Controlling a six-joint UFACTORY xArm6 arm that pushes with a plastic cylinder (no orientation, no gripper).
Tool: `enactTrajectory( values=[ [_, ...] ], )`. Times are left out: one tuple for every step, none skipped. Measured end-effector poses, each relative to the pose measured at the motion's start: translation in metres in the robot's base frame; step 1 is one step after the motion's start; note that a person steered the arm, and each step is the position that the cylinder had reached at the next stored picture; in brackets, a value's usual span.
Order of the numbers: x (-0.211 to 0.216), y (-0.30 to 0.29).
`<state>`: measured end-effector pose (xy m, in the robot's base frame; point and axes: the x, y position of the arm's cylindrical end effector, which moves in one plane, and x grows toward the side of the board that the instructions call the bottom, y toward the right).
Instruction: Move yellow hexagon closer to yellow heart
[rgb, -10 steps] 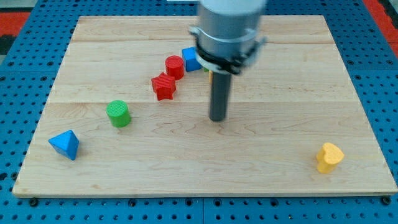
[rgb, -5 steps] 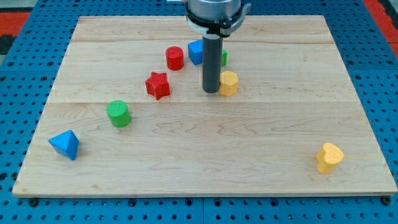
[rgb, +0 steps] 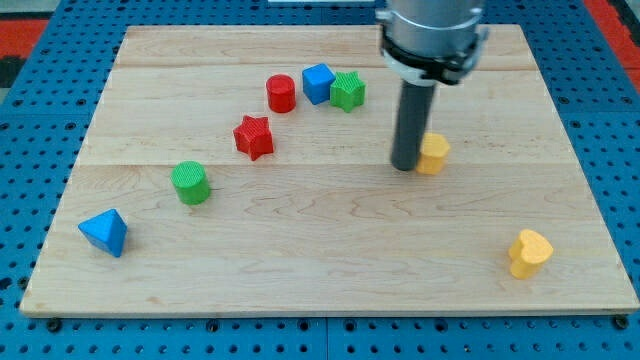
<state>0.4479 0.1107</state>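
Just right of the table's (rgb: 300, 300) centre, my tip (rgb: 405, 167) touches the yellow hexagon's (rgb: 434, 153) left side; this rod has no fingers to report. The yellow heart (rgb: 529, 252) sits well apart, toward the view's bottom right. Pushing rightward only risks sliding the hexagon past above the heart, or letting it slip off the rod.

Work surface: a pale wooden board (rgb: 300, 260) of lengthwise planks, the seams between them showing.
Base beneath: a blue pegboard (rgb: 40, 140) with regular rows of holes, framing the board on all sides.
Corners: a red patch (rgb: 25, 25) showed at the view's top left and top right.
Light: even, with soft shadows.
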Motion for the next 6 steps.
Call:
enactTrajectory(
  values=[
    [-0.016, -0.030],
    [-0.038, -0.035],
    [-0.040, -0.009],
    [-0.035, 0.055],
    [-0.009, 0.061],
    [0.027, 0.106]
  ],
)
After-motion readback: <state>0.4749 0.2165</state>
